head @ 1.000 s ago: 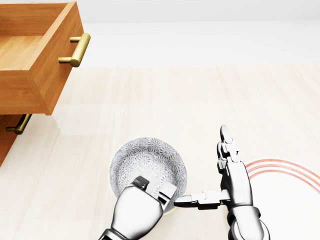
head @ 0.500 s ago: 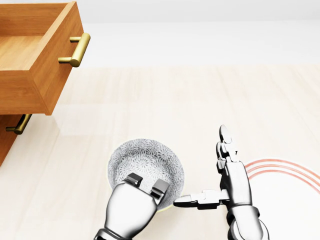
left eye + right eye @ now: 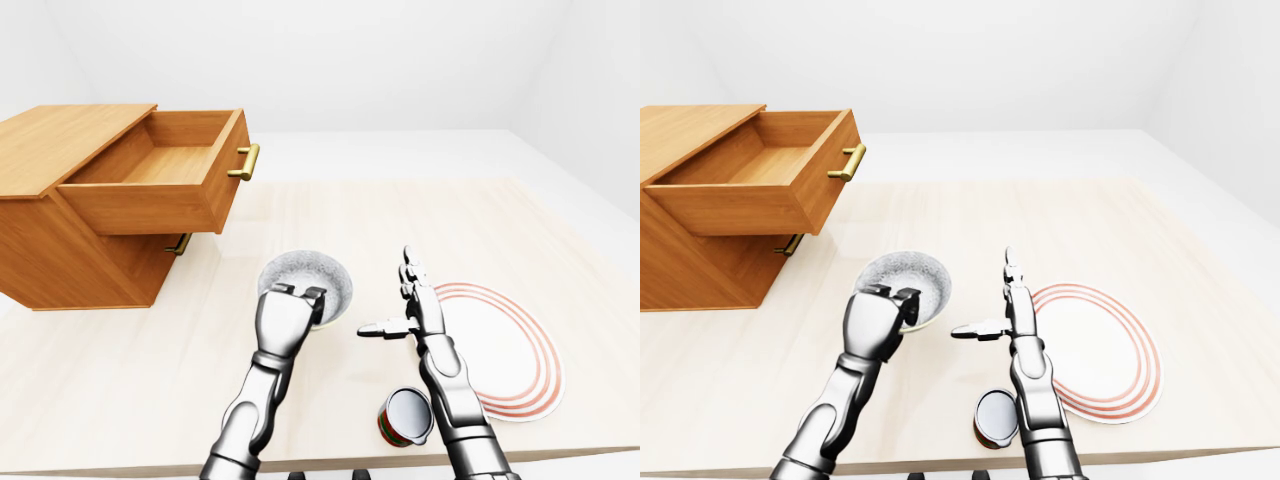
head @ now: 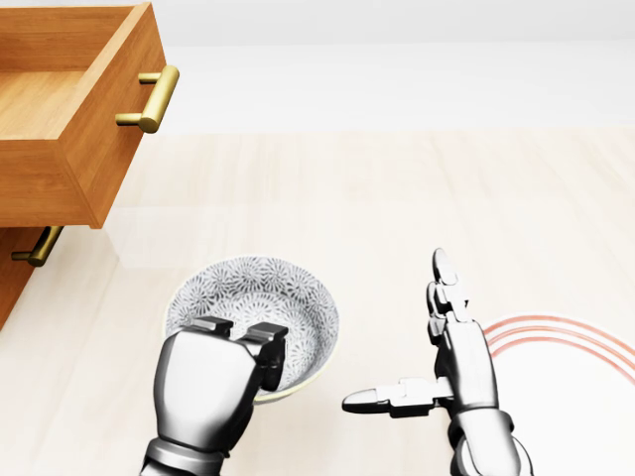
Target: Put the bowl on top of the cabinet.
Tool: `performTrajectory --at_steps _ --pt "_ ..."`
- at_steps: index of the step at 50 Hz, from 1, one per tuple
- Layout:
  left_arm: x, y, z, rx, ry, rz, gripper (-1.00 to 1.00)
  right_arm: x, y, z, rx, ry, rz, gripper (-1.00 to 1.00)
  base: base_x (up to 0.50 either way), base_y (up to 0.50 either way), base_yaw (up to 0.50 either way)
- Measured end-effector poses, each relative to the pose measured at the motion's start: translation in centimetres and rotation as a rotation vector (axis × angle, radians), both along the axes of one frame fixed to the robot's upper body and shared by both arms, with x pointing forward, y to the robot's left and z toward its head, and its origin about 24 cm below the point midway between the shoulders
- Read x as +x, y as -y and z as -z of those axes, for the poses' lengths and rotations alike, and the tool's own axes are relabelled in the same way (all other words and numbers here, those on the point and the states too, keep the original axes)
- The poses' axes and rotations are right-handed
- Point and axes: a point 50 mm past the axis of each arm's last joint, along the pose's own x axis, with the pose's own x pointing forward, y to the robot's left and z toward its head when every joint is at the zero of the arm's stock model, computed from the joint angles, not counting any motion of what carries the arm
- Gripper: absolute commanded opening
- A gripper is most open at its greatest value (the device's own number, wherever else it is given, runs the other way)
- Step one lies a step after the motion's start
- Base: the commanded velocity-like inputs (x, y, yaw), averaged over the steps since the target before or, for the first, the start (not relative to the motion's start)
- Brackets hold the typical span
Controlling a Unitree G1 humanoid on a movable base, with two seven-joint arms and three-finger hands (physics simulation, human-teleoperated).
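The left hand (image 4: pixel 208 385) has its fingers (image 4: pixel 266 342) curled tight over the bottom rim of the bowl (image 4: pixel 248 297), which sits just above them in the head view. The cabinet (image 3: pixel 60 230), its drawer (image 3: pixel 160 185) open, stands well up-left of those fingers. The right hand (image 4: pixel 464 369) is spread wide and holds nothing, with its thumb pointing toward the bowl but apart from it, and the plate (image 3: pixel 500 345) just right of its fingers.

bowl (image 4: pixel 248 297) rim behind left robot hand (image 4: pixel 203 392)

The white-and-black left hand (image 4: pixel 203 392) has slid toward nine o'clock in the head view, carrying the grey flower-patterned ceramic bowl (image 4: pixel 260 296) with it. The bowl now looks larger, nearer the camera, and the fingers (image 4: pixel 266 342) hook over its rim at six o'clock, reaching deeper inside than before.
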Motion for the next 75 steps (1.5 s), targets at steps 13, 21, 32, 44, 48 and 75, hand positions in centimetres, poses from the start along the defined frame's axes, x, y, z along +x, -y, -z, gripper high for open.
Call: performTrajectory --at_steps 13,21,32,44,48,75 --pt "-0.2 -1.0 -3.2 -0.159 0.104 -0.038 -0.95 0.0 -0.2 0.1 -0.003 -0.002 -0.007 1.00 0.00 0.00 0.00" --pt "-0.8 -1.6 -6.1 -0.287 0.204 -0.045 -0.95 0.0 -0.3 0.1 -0.003 -0.001 -0.010 1.00 0.00 0.00 0.00" --pt "-1.5 -2.2 -10.4 -0.445 0.276 0.012 -0.95 -0.2 -0.4 0.0 -0.002 0.002 -0.016 1.00 0.00 0.00 0.00" --pt "-2.3 -2.7 -14.5 -0.524 0.339 0.112 -0.95 -0.4 -0.5 -0.2 0.000 0.006 -0.022 1.00 0.00 0.00 0.00" --pt "-2.5 -2.7 -15.8 -0.535 0.359 0.153 -0.95 -0.4 -0.5 -0.3 0.001 0.007 -0.024 1.00 0.00 0.00 0.00" --pt "-3.7 -4.6 -22.7 -0.495 0.545 0.335 -0.95 -0.4 -1.2 -0.2 -0.002 0.004 -0.047 1.00 0.00 0.00 0.00"
